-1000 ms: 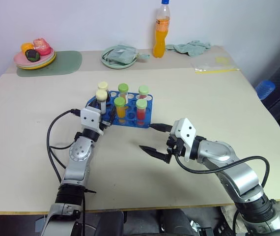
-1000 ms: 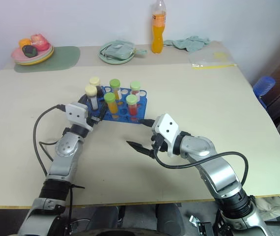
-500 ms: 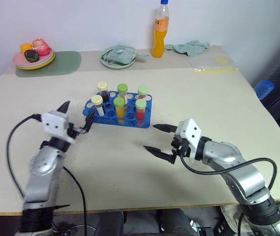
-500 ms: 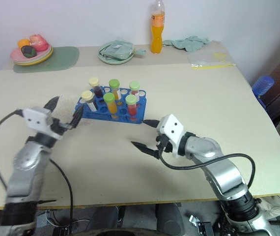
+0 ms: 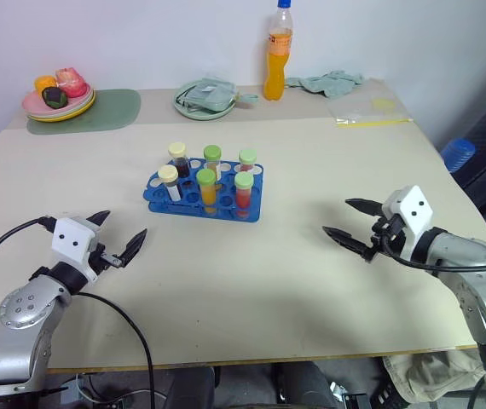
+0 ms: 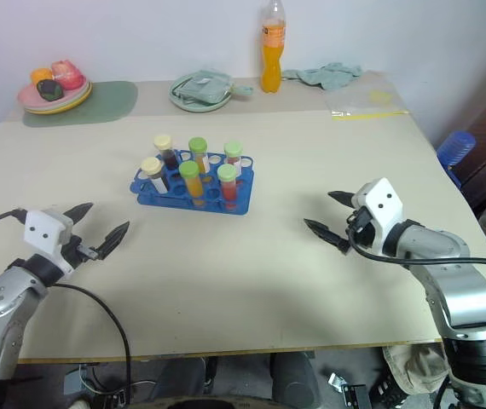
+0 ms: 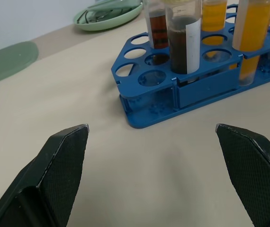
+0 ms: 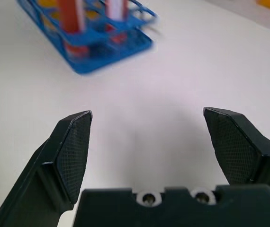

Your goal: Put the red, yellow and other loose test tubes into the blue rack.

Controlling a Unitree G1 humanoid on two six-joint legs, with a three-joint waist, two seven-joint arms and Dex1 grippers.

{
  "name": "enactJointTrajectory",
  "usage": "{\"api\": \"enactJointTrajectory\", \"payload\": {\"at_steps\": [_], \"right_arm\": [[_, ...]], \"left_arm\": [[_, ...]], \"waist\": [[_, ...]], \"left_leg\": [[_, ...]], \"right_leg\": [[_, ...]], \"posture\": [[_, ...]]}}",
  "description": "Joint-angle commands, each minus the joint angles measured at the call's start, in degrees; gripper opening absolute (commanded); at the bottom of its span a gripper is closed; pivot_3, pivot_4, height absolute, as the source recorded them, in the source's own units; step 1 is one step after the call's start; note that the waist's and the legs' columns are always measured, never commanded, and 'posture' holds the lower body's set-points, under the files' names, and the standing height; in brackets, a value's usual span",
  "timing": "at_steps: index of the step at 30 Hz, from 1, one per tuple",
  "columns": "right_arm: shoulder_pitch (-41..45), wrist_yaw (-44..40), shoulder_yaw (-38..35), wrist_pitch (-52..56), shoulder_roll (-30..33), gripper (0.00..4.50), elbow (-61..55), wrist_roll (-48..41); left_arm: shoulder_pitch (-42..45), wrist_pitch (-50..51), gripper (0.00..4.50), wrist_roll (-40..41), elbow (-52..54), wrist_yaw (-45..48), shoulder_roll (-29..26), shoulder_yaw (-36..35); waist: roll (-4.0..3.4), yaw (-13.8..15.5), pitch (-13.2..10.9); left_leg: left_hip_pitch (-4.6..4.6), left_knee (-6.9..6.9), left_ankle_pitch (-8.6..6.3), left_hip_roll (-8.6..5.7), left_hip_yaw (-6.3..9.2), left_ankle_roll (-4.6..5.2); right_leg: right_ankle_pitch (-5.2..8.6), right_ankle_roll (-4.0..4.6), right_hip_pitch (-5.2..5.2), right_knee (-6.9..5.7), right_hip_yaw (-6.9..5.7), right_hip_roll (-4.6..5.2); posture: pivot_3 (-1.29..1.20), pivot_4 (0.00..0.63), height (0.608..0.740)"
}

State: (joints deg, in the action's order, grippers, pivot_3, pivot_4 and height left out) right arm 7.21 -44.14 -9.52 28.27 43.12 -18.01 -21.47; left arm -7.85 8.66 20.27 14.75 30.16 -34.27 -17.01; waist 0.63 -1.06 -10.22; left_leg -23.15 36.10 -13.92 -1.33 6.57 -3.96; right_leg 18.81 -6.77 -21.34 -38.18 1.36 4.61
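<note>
The blue rack (image 5: 169,196) stands at the table's middle and holds several capped test tubes upright, among them a red one (image 5: 244,194), a yellow one (image 5: 208,190) and a dark one (image 7: 182,40). No loose tube lies on the table. My left gripper (image 5: 117,233) hovers open near the front left, well short of the rack, with nothing between its fingers. My right gripper (image 5: 345,219) is open and empty at the front right, pointing toward the rack (image 8: 99,49).
Along the table's far edge are a plate of fruit (image 5: 59,95) on a green mat (image 5: 98,110), a green dish (image 5: 208,95), an orange drink bottle (image 5: 280,53), a crumpled cloth (image 5: 332,82) and a clear bag (image 5: 371,110). A blue object (image 5: 459,154) sits beyond the right edge.
My left gripper pulled away from the rack toward the front left, leaving a cream-capped tube standing in it. My right gripper swung out to the right. Both stayed open.
</note>
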Motion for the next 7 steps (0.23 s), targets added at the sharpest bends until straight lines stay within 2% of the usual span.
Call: {"api": "enactJointTrajectory", "payload": {"at_steps": [1, 7], "right_arm": [[0.6, -0.6, -1.1, -2.1, 0.4, 4.17, 0.1, 0.2], [1.9, -1.3, 1.2, -2.8, -0.2, 4.17, 1.1, 0.7]], "left_arm": [[0.5, 0.2, 4.42, -1.0, 1.8, -0.8, 0.2, -0.7], [-0.2, 2.0, 4.42, -1.9, 3.9, -2.8, 2.9, 0.7]], "waist": [[0.0, 0.1, 0.0], [0.0, 0.2, 0.0]], "left_leg": [[0.0, 0.0, 0.0, 0.0, 0.0, 0.0], [0.0, 0.02, 0.0, -0.01, -0.01, 0.0]], "right_leg": [[0.0, 0.0, 0.0, 0.0, 0.0, 0.0], [0.0, 0.0, 0.02, 0.01, 0.0, 0.03]], "posture": [[0.0, 0.15, 0.74], [0.0, 0.15, 0.74]]}}
